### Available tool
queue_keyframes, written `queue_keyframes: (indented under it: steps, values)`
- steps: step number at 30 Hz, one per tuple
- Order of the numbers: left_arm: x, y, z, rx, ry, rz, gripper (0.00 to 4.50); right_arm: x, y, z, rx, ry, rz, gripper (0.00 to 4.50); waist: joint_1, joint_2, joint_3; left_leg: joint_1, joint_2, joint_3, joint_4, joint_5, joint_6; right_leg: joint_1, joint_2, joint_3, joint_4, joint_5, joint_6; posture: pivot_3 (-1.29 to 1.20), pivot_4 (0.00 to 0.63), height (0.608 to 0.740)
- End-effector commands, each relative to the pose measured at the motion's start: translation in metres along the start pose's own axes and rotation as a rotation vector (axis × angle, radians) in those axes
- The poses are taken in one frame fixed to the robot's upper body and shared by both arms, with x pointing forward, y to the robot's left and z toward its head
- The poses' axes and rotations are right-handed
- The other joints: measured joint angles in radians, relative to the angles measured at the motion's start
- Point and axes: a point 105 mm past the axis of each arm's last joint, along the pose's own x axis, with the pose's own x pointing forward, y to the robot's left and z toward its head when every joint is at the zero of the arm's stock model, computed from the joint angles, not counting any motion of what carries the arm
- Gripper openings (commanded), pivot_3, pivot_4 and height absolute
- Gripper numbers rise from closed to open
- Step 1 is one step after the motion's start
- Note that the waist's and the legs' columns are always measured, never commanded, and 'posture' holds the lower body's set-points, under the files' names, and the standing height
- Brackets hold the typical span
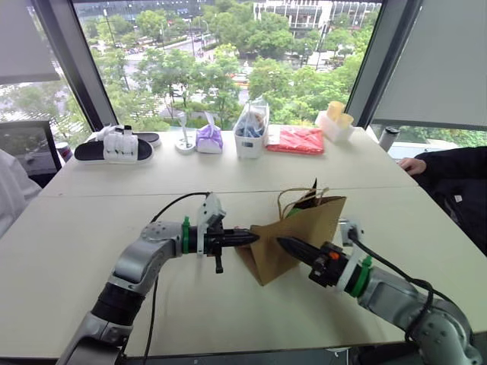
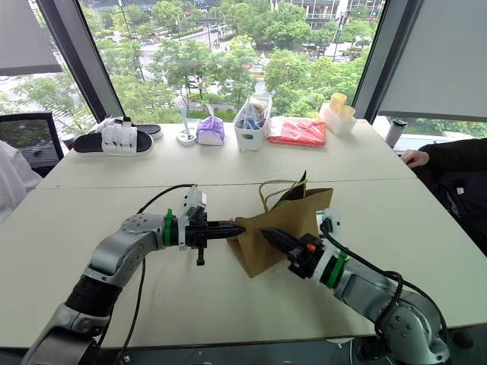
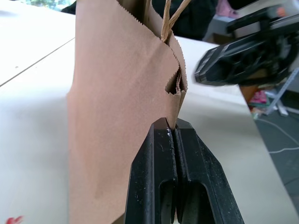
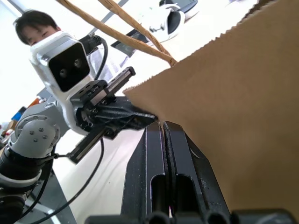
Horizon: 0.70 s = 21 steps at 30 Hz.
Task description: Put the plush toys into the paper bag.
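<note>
The left gripper pinches the paper bag over the near table.

From the left, the left gripper (image 1: 255, 238) reaches in level, its fingers pressed tight on the bag's folded edge. The brown paper bag (image 1: 293, 236) stands tilted between the arms, handles (image 1: 293, 196) up, something green just showing at its mouth. The right gripper (image 1: 283, 243) has its fingers shut and empty beside the bag's near wall.

Office meeting room, high above leafy streets: long pale table (image 1: 91, 228) below tall windows (image 1: 221, 53), office chair (image 1: 27, 148) left of table, seated person's sleeve (image 1: 456, 163) right of it
</note>
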Motion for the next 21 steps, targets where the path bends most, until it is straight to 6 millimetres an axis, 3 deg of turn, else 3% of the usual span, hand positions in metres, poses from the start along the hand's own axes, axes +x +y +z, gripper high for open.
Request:
queue_keyframes:
  steps: [1, 4, 6, 11, 21]
  values:
    - [0.000, 0.006, 0.028, 0.145, -0.043, -0.028, 0.02, -0.020, 0.013, 0.012, -0.038, -0.022, 0.028, 0.00, -0.001, 0.000, 0.000, 0.000, 0.000, -0.001, 0.000, 0.000, 0.000, 0.000, 0.000, 0.000, 0.000, 0.000, 0.000, 0.00, 0.150, 0.740]
    - [-0.001, 0.005, 0.025, 0.303, 0.053, -0.150, 0.02, -0.032, 0.008, 0.010, -0.043, 0.005, -0.001, 0.00, -0.003, 0.000, 0.000, 0.001, 0.000, 0.000, 0.000, 0.000, 0.000, 0.001, 0.001, -0.001, 0.000, 0.000, 0.000, 0.00, 0.150, 0.740]
    - [0.002, 0.016, 0.028, 0.400, 0.095, -0.229, 0.02, -0.043, -0.003, 0.012, -0.039, 0.012, -0.044, 0.00, -0.002, 0.000, 0.000, 0.001, 0.001, 0.001, 0.000, 0.000, 0.000, 0.001, 0.002, -0.001, 0.000, 0.000, 0.000, 0.00, 0.150, 0.740]
    - [0.014, 0.042, 0.048, 0.433, 0.032, -0.238, 0.02, -0.055, -0.013, 0.016, -0.046, -0.014, -0.104, 0.00, -0.002, -0.001, 0.001, 0.001, 0.000, 0.001, 0.001, -0.001, 0.001, 0.002, 0.002, -0.001, -0.001, 0.000, 0.000, 0.00, 0.150, 0.740]
    - [0.021, 0.059, 0.022, 0.388, 0.131, -0.232, 0.02, -0.061, -0.005, 0.005, -0.015, -0.058, -0.148, 0.00, -0.004, -0.002, 0.001, 0.000, 0.000, 0.001, 0.002, -0.003, 0.006, 0.001, 0.003, -0.002, 0.001, 0.000, 0.001, 0.00, 0.150, 0.740]
